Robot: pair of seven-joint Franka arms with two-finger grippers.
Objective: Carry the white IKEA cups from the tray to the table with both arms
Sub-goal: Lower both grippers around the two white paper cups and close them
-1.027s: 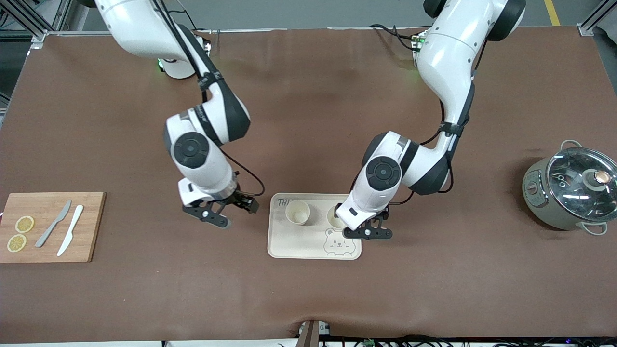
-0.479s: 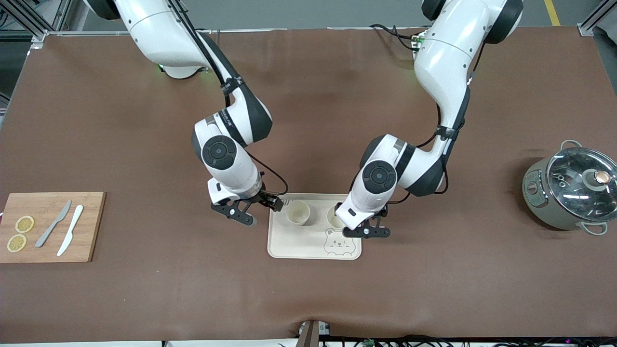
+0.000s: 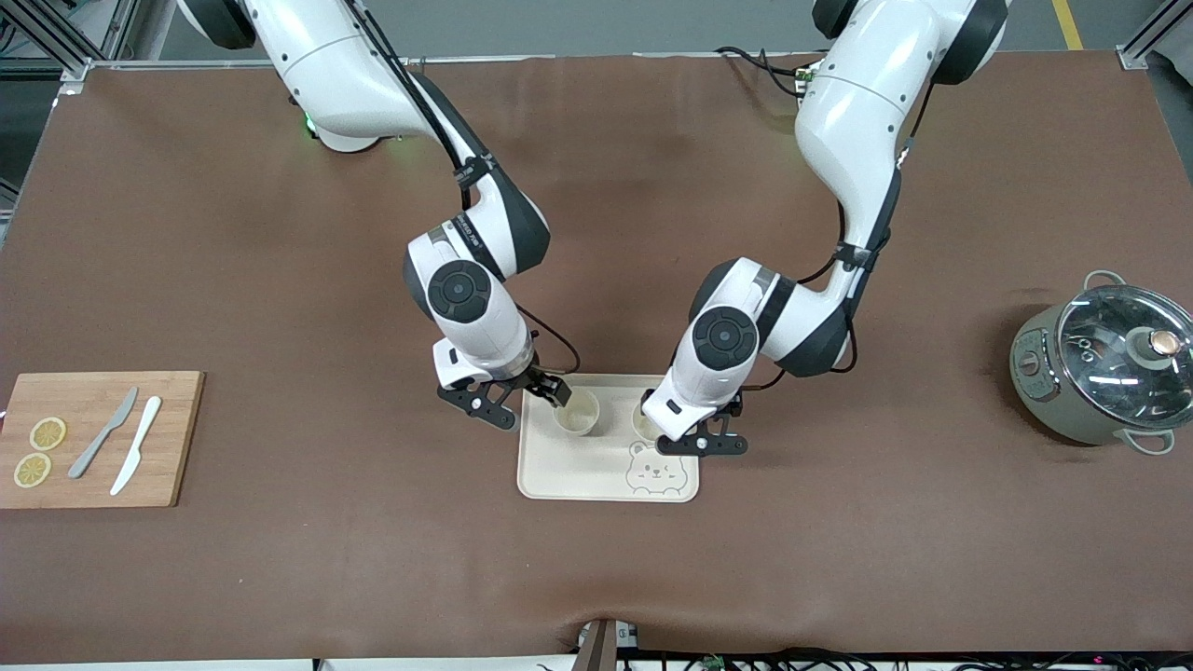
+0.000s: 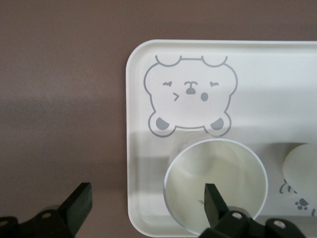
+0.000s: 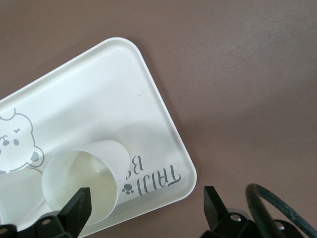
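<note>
From the front view, my right gripper (image 3: 522, 403) has come in from the cutting board's side since a second ago. It now hangs at the tray's (image 3: 569, 475) edge toward the right arm's end of the table, fingers spread wide, one fingertip at the rim of the first cup (image 3: 576, 411). My left gripper (image 3: 701, 438) has moved only a little and stays over the second cup (image 3: 643, 421), also spread and holding nothing. Both cups have not moved. I count two white cups, both upright on the tray, side by side on the part farther from the camera than the bear drawing (image 3: 655, 469). There is one tray, and one wooden cutting board (image 3: 168, 438) at the right arm's end carrying two knives (image 3: 119, 445) and two lemon slices (image 3: 39, 451). One grey-green pot (image 3: 1100, 368) with a glass lid sits at the left arm's end.

In the left wrist view, one black finger (image 4: 214, 203) is inside the mouth of the cup (image 4: 198, 168) and the other finger is outside, over the brown table (image 4: 59, 99). The cup stands just beside the bear drawing (image 4: 190, 94).

In the right wrist view, one finger (image 5: 79, 208) is at the cup's (image 5: 94, 168) rim, and the other is off the tray (image 5: 99, 89), over the table. The cup stands near the printed letters (image 5: 156, 181).
</note>
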